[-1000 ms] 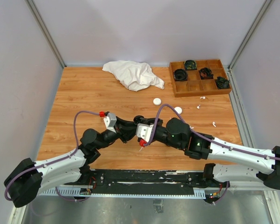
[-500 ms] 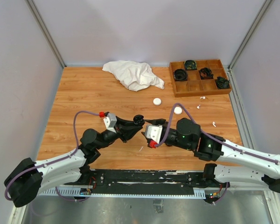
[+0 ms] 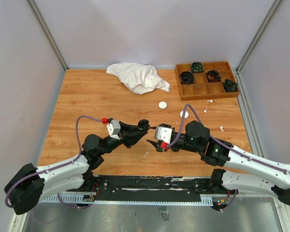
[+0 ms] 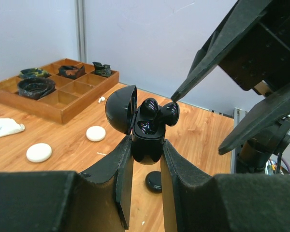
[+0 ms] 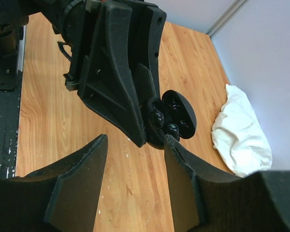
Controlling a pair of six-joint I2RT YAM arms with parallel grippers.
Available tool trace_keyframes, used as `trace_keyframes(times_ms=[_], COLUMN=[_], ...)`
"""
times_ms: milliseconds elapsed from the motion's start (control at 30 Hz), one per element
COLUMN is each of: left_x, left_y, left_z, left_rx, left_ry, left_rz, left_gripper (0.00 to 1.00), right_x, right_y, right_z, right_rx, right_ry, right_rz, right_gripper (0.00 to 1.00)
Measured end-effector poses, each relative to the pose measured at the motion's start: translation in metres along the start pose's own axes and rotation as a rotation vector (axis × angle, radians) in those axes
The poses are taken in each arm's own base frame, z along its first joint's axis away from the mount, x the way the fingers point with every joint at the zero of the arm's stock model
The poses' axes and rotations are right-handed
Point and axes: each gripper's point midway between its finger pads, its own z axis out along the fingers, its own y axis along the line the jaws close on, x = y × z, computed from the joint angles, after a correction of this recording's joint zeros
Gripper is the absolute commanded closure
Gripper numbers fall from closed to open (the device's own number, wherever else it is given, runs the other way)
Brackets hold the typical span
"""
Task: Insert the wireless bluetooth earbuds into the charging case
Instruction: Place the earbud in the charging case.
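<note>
Ctr frame: L gripper (image 3: 141,127) w/ black case (image 3: 144,123) at its tip. R gripper (image 3: 151,140) just lower right of it, tips pointing left, close to the case. Two white pucks (image 3: 162,105) (image 3: 184,114) above ctr-right. White earbuds (image 3: 209,101) (image 3: 221,128) loose at right, below wooden tray (image 3: 201,89) in upper right. White cloth (image 3: 137,77) top ctr.
</note>
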Motion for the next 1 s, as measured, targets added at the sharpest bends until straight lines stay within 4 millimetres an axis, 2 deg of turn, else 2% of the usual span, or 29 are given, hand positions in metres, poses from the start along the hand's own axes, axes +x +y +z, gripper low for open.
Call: trace_keyframes(times_ms=[500, 1000], left_x=[0.001, 0.012], left_y=[-0.004, -0.004], left_z=[0.002, 0.003], left_rx=[0.031, 0.043], left_ry=[-0.003, 0.030], left_rz=[0.010, 0.001], left_gripper=[1.00, 1.00], right_x=[0.001, 0.005], right_y=[0.004, 0.010], right_z=[0.009, 0.014], right_rx=[-0.013, -0.043], right_ry=[-0.021, -0.009], right_rz=[0.038, 0.063], right_gripper=[0.55, 0.53])
